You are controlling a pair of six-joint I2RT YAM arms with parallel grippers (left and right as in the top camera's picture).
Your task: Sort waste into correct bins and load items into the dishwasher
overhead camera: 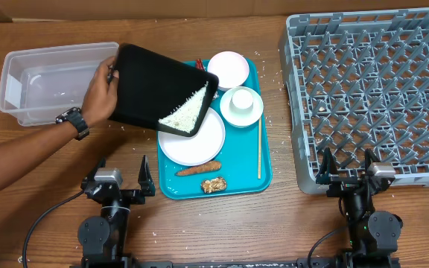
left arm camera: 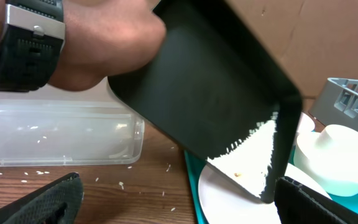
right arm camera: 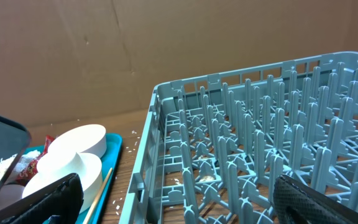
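Note:
A person's hand (overhead camera: pixel 99 82) holds the black tray (overhead camera: pixel 159 85) tilted over the white plate (overhead camera: pixel 199 145), with rice piled in its low corner. The plate, pink bowl (overhead camera: pixel 228 68), white cup (overhead camera: pixel 241 106), carrot stick (overhead camera: pixel 198 170) and brown lump (overhead camera: pixel 214 184) lie on the teal tray (overhead camera: pixel 263 175). A red wrapper (right arm camera: pixel 27 163) lies by the bowls. The clear tub (overhead camera: pixel 28 89) stands far left, the grey dish rack (overhead camera: pixel 371 97) at the right. My left gripper (overhead camera: pixel 118 182) and right gripper (overhead camera: pixel 346 170) are open and empty near the front edge. The napkin and the green bowl are not visible.
A wooden chopstick (overhead camera: pixel 258 149) lies along the teal tray's right side. Loose rice grains are scattered on the wooden table (left arm camera: pixel 154 186) between tub and tray. The person's forearm (overhead camera: pixel 21 152) reaches in from the left, above the table in front of the tub.

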